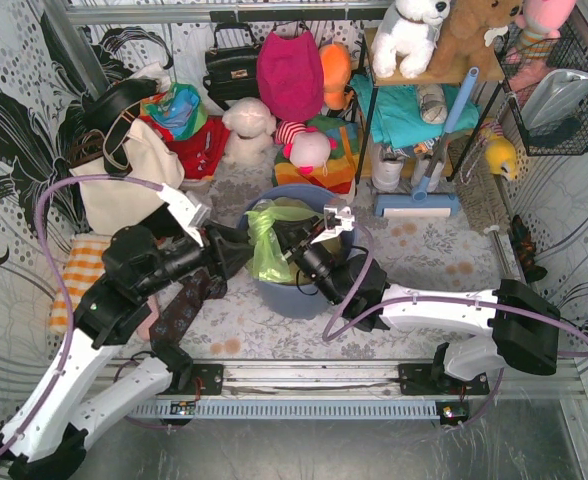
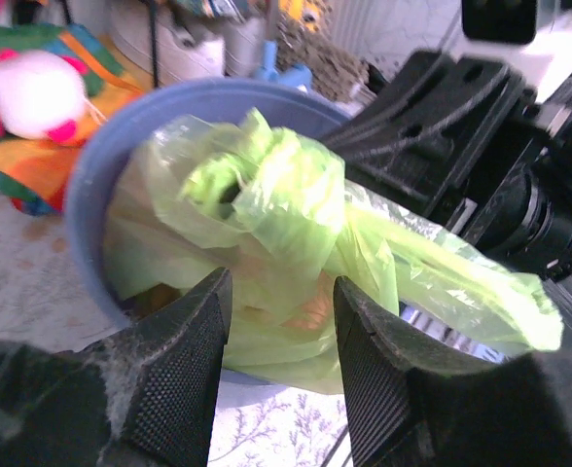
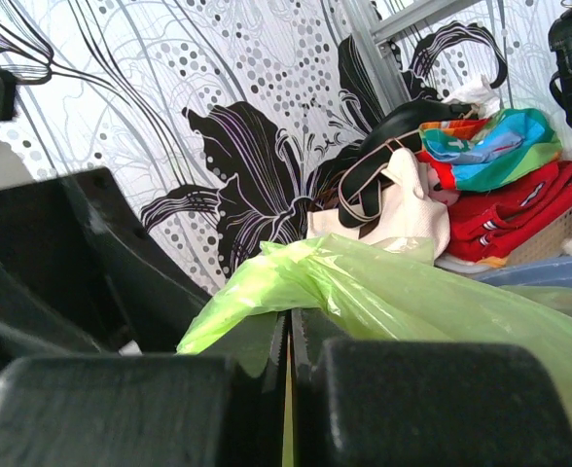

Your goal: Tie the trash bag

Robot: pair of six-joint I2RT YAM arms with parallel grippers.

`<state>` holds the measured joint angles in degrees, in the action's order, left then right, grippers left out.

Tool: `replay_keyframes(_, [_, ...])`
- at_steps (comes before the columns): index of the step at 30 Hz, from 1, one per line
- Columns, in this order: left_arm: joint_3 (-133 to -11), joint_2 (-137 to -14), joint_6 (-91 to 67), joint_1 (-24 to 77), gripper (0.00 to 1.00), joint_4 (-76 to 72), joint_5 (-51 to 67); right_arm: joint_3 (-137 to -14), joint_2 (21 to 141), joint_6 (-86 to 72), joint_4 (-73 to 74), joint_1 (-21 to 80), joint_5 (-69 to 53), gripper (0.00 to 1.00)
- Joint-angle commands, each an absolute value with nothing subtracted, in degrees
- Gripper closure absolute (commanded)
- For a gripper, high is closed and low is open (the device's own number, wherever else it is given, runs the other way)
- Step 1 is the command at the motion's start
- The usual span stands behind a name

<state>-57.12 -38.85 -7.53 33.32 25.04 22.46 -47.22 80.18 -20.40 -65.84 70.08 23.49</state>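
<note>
The lime-green trash bag sits in the blue-grey round bin at mid table, its top gathered into a knotted bunch with orange-brown paper showing through lower down. My left gripper stands open over the left part of the bin; in the left wrist view its jaws frame the bag's lower part without touching it. From the right, my right gripper is shut on a stretched tail of the bag, the film pinched between its closed fingers.
A white tote bag and a pile of bags lean on the left wall. Plush toys and coloured cloths crowd the back. A blue brush and a shelf stand at the back right. An orange checked cloth lies at the left.
</note>
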Motion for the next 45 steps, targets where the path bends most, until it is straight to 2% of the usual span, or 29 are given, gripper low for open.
replay_keyframes(1, [-61.0, -36.2, -6.3, 33.2, 0.46, 26.2, 12.3, -46.5, 78.8, -21.8, -69.9, 69.7, 21.6, 1.0])
replay_keyframes(6, [-61.9, -36.1, -11.0, 33.2, 0.46, 21.7, 2.3, -46.5, 79.0, -21.7, -70.4, 69.6, 21.4, 1.0])
replay_keyframes(11, [-62.0, -40.1, -17.9, 33.2, 0.46, 17.7, 0.1, -47.2, 79.2, -21.5, -69.7, 69.5, 21.5, 1.0])
replay_keyframes(17, [-62.3, -43.9, -25.3, 33.2, 0.46, 14.8, 3.3, -47.4, 78.7, -21.2, -69.0, 69.5, 21.4, 1.0])
replay_keyframes(29, [-61.2, -44.6, -26.4, 33.2, 0.5, 13.8, 8.4, -47.7, 78.6, -21.3, -68.5, 69.5, 20.9, 1.0])
replay_keyframes(33, [-60.7, -45.4, -27.2, 33.2, 0.63, 12.8, 10.0, -47.5, 78.4, -21.3, -68.5, 69.5, 21.0, 1.0])
replay_keyframes(38, [-61.1, -45.4, -26.9, 33.1, 1.0, 13.2, 9.1, -47.5, 78.2, -21.3, -68.1, 69.4, 21.1, 1.0])
replay_keyframes(45, [-61.5, -44.5, -26.2, 33.1, 1.0, 12.4, 6.4, -47.2, 77.9, -21.5, -67.8, 69.4, 21.2, 1.0])
